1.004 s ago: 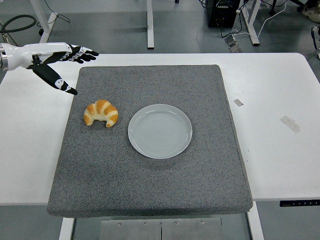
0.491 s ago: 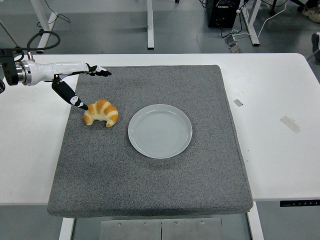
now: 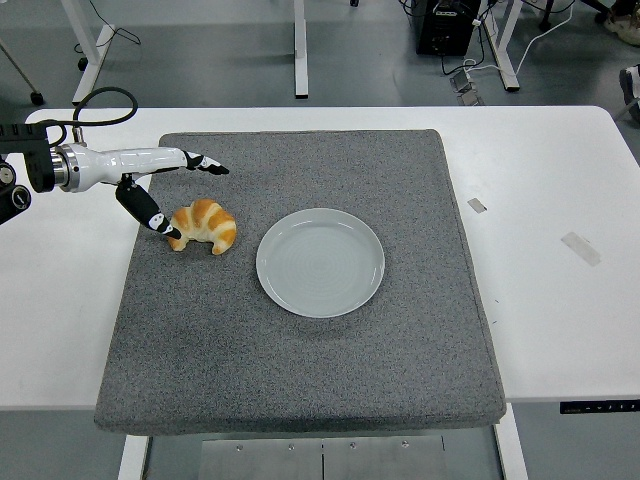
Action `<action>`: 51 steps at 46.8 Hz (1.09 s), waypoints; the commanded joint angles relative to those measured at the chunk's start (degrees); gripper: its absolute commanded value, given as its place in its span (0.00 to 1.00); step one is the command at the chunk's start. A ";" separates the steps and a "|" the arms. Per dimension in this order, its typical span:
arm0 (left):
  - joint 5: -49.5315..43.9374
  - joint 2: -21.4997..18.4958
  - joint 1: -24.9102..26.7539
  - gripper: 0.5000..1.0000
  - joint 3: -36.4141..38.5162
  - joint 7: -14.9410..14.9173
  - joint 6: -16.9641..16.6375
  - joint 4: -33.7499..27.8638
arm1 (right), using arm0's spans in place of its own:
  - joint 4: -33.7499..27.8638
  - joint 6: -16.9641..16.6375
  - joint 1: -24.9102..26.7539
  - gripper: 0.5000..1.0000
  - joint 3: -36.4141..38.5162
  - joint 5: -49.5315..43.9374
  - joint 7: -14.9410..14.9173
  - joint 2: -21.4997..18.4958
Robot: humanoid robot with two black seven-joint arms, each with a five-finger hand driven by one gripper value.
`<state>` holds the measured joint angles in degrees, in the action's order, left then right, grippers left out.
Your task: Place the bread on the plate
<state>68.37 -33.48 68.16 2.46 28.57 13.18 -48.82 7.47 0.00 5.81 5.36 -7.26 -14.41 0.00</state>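
My left hand [image 3: 160,185] reaches in from the left over a grey mat [image 3: 300,370] on the white table [image 3: 560,300]. Its fingers are spread and hold nothing: four point along the mat's far side, and the thumb [image 3: 152,216] angles down until its tip sits at the left end of the bread [image 3: 203,225].

The bread is a golden croissant, lying flat on the mat just left of the plate [image 3: 320,262], close to it but not touching. The plate is round, pale and bare.

To grasp well, I judge I should lower the four fingers over the croissant's far side and close gently against the thumb. A hard squeeze could crush it. Then lift, carry right, and set it at the plate's middle.

My right arm is out of view.
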 commanded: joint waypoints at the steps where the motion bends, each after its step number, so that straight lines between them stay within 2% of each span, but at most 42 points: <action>1: -0.08 -0.01 0.04 0.91 1.05 -0.01 -0.96 0.04 | 0.00 0.00 -0.01 1.00 0.00 -0.04 0.00 0.00; 23: 0.18 0.61 -1.02 0.87 3.60 -0.01 -3.95 0.30 | 0.00 0.00 -0.01 1.00 0.00 -0.04 0.00 0.00; 41: 1.76 1.84 -1.98 0.80 5.10 -0.01 -6.24 0.56 | 0.00 0.00 -0.01 1.00 0.00 -0.03 0.00 0.00; 51: 2.11 2.45 -1.98 0.67 5.19 -0.01 -6.94 0.65 | 0.00 0.00 -0.01 1.00 0.00 -0.04 0.00 0.00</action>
<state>70.28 -31.24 66.18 7.65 28.56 6.52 -48.17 7.47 0.00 5.80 5.36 -7.24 -14.41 0.00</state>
